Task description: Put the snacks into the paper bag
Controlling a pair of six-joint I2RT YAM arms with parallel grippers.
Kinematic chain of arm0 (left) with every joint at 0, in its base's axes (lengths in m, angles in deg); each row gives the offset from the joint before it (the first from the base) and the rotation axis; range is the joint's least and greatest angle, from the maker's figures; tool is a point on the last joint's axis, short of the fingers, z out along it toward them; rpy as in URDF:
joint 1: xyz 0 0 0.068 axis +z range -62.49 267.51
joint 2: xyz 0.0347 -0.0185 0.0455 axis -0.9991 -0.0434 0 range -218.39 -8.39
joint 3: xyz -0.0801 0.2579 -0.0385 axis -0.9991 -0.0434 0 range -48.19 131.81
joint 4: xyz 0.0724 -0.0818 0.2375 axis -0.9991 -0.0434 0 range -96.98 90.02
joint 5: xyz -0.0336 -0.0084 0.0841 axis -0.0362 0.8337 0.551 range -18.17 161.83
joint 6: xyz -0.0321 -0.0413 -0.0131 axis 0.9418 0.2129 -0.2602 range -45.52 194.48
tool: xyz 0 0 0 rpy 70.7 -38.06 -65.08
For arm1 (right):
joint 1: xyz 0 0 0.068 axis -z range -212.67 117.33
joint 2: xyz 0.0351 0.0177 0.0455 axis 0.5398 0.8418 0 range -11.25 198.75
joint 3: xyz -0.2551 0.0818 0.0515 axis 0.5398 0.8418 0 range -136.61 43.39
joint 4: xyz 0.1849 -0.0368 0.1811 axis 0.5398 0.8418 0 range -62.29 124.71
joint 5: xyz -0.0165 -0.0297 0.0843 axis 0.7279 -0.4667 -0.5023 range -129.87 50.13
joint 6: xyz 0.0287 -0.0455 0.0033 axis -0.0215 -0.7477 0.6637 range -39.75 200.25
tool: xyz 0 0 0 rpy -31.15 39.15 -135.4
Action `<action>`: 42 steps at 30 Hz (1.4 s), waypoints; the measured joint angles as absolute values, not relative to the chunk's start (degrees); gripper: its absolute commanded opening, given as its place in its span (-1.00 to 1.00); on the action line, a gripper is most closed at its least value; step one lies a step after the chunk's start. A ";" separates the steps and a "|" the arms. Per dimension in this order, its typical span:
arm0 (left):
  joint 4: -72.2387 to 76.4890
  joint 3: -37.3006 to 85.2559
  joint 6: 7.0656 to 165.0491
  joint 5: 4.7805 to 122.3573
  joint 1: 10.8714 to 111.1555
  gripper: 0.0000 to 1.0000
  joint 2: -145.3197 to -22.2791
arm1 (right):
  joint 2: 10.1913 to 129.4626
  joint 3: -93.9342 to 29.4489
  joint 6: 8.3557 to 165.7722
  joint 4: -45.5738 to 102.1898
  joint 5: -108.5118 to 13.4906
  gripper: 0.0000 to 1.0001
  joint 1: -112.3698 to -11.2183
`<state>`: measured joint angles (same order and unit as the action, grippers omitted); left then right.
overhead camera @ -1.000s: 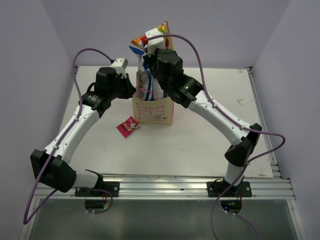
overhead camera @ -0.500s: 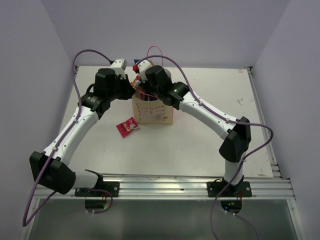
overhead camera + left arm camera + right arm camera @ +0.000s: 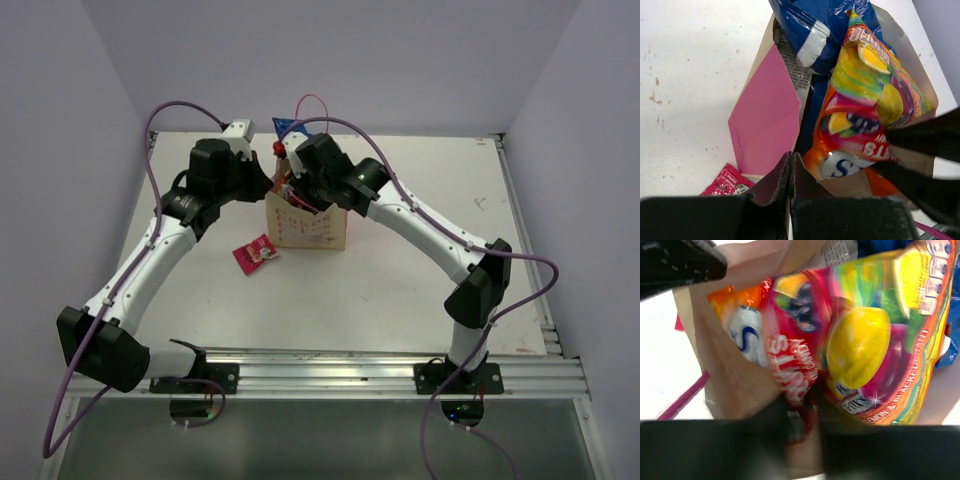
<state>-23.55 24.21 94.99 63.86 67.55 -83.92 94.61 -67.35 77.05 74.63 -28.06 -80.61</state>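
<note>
The paper bag [image 3: 318,229] stands upright mid-table; its pink side [image 3: 765,115] faces the left wrist camera. My left gripper [image 3: 266,186] is shut on the bag's left rim [image 3: 790,167]. My right gripper [image 3: 296,188] is down in the bag's mouth, opening at the end of the red-yellow FOX'S packet [image 3: 860,340], which also shows in the left wrist view [image 3: 865,90]. The orange-yellow packet [image 3: 840,165] and the long blue-white bag [image 3: 810,30] are inside the bag; the blue tip [image 3: 283,126] sticks out. The small pink-red sachet [image 3: 256,253] lies on the table left of the bag.
The white table [image 3: 420,260] has a metal rail along its near edge [image 3: 330,365] and walls on three sides. Purple cables [image 3: 350,125] loop above both arms.
My right gripper came down from above the bag, carrying the FOX'S packet into the bag's mouth. The blue-white bag sits lower in the bag. The left gripper stayed at the rim.
</note>
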 measured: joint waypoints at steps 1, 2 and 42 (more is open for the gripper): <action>-23.55 24.19 94.99 63.64 67.50 -1.00 -83.90 | 94.61 -67.61 77.35 75.52 -28.45 0.11 -80.61; -23.64 24.17 94.99 63.43 67.48 -1.00 -83.90 | 94.61 -67.89 77.27 76.46 -28.65 0.22 -80.61; -23.64 24.78 94.90 65.90 67.61 -1.00 -84.68 | 94.13 -38.39 77.18 41.87 -34.85 0.65 -105.02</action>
<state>-23.64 24.78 94.90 65.90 67.61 -84.68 94.13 -38.39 77.18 41.87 -34.85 -105.02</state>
